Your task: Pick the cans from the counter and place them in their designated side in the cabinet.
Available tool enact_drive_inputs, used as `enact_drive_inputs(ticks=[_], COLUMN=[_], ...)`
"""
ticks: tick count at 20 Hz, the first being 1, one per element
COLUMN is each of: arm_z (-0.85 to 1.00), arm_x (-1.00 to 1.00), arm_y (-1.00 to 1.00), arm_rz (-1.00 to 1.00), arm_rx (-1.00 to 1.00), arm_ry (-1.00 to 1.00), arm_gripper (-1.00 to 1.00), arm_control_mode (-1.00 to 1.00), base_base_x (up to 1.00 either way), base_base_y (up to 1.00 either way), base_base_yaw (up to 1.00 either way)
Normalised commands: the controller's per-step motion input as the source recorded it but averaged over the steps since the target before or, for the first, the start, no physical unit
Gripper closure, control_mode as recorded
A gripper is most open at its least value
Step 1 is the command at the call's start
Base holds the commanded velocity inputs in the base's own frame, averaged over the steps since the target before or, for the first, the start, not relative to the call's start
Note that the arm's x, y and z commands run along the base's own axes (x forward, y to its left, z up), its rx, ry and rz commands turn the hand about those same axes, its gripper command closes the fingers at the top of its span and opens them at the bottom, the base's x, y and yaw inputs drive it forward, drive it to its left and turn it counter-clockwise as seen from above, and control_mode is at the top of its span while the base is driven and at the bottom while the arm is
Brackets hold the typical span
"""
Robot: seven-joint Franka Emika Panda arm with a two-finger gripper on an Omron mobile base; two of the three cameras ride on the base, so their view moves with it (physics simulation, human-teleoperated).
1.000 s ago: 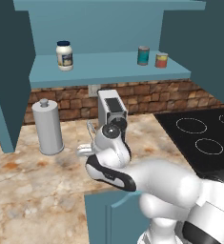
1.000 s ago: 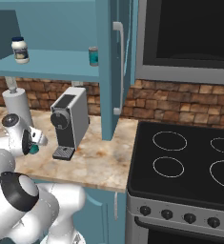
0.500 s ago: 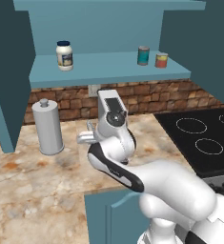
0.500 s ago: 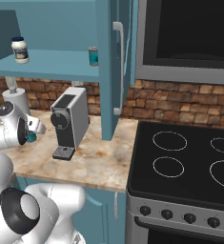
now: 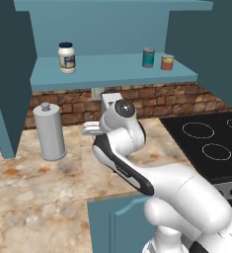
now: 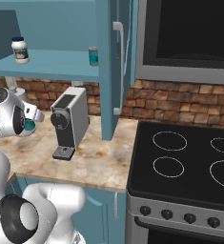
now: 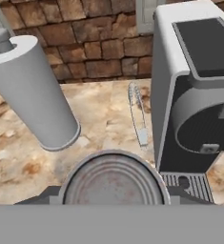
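Teal can (image 7: 113,178) is sitting between the gripper (image 7: 113,195) jaws, silvery top facing the hand camera, jaws closed in on its sides with the dark fingertips (image 7: 46,195) just showing at either edge; in the right base view a bit of teal can (image 6: 29,126) is peeking out at the hand, lifted above the counter (image 6: 92,164). White arm (image 5: 122,163) is rising from the lower right of the left base view, bending up at the elbow and folding back left, wrist joint sitting in front of the coffee machine (image 6: 69,121), hand pointing left toward the grey canister (image 5: 49,131). Second teal can (image 5: 148,57) is standing upright on the cabinet (image 5: 112,69) shelf on the right side, just beside a red-orange can (image 5: 167,62); a white jar (image 5: 66,57) with dark lid is standing well apart on the left of the shelf. Hand view is looking down over the held can at the marbled counter, canister tilted at left, coffee machine at right, metal tongs (image 7: 138,116) lying flat between them, brick wall (image 7: 85,43) behind. Stovetop (image 6: 185,162) is sitting right of the counter. Labels on cans and jar are too small to read, no legible writing anywhere
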Motion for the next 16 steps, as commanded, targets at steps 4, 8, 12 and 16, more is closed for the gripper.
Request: enact_drive_inputs(ticks=[4,8,12,16], arm_z=[0.4,0.42,0.46,0.43], arm_x=[-0.01,-0.06,-0.09,-0.06], arm_y=[-0.18,-0.23,-0.21,-0.23], arm_rz=[0.0,0.0,0.0,0.01], arm_rx=[0.0,0.0,0.0,0.0], arm_ry=[-0.14,-0.12,-0.09,-0.1], arm_gripper=[1.0,1.0,1.0,1.0], arm_control_mode=[-1.0,-1.0,-1.0,-1.0], base_base_x=[0.0,0.0,0.0,0.0], base_base_y=[0.0,0.0,0.0,0.0], base_base_yaw=[0.0,0.0,0.0,0.0])
